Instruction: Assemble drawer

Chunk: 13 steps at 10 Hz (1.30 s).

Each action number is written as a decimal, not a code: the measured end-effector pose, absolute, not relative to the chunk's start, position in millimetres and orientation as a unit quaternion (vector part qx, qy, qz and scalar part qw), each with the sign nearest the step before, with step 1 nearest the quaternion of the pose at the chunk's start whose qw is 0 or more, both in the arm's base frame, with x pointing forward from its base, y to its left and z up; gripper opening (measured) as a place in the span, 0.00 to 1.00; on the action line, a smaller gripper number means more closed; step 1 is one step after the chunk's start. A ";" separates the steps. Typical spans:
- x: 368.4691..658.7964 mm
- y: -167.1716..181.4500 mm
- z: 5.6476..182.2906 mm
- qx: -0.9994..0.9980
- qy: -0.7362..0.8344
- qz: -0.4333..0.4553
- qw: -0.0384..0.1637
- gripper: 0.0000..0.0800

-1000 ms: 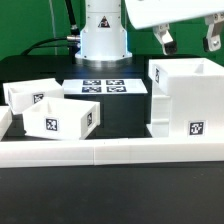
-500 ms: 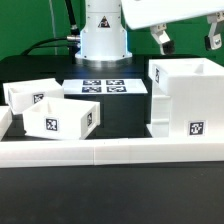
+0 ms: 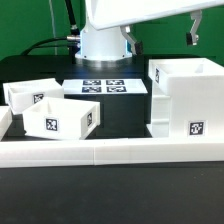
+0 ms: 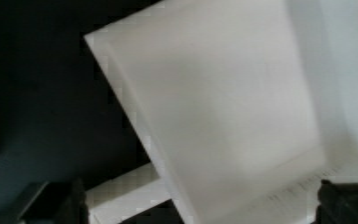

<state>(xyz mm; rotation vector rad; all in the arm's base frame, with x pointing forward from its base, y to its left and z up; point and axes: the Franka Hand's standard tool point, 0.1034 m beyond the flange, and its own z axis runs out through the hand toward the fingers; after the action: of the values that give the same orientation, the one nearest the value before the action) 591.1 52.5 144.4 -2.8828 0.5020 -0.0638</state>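
Observation:
The big white open cube housing stands at the exterior view's right, a tag on its front. Two smaller white trays lie at the left, one nearer and one behind it. My gripper hangs open and empty above the housing's back left part, touching nothing. One finger shows left of the housing and one above it. In the wrist view the housing fills most of the picture as a tilted white face. The gripper straddles it from above, with a dark fingertip at each lower corner.
A long low white wall runs across the front of the table. The marker board lies flat in front of the robot base. The table is black.
The arm has swung toward the exterior view's left. Both fingers have shifted left above the housing and now stand further apart in the picture. The drawer parts have not moved.

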 end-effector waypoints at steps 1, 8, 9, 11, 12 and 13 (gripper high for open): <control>591.1 51.6 144.3 -0.979 0.171 -0.022 0.107 0.81; 565.1 -62.2 108.3 -0.980 0.185 -0.026 0.073 0.81; 563.7 -70.3 95.4 -0.979 0.190 -0.025 0.067 0.81; 562.8 -72.1 79.4 -0.980 0.185 -0.022 0.063 0.81; 561.5 -71.6 73.1 -0.981 0.182 -0.020 0.061 0.81; 562.2 -71.3 74.9 -0.981 0.181 -0.021 0.061 0.81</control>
<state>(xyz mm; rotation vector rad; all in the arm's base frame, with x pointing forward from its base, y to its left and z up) 562.2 -71.3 74.9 -2.9679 0.5483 -0.0627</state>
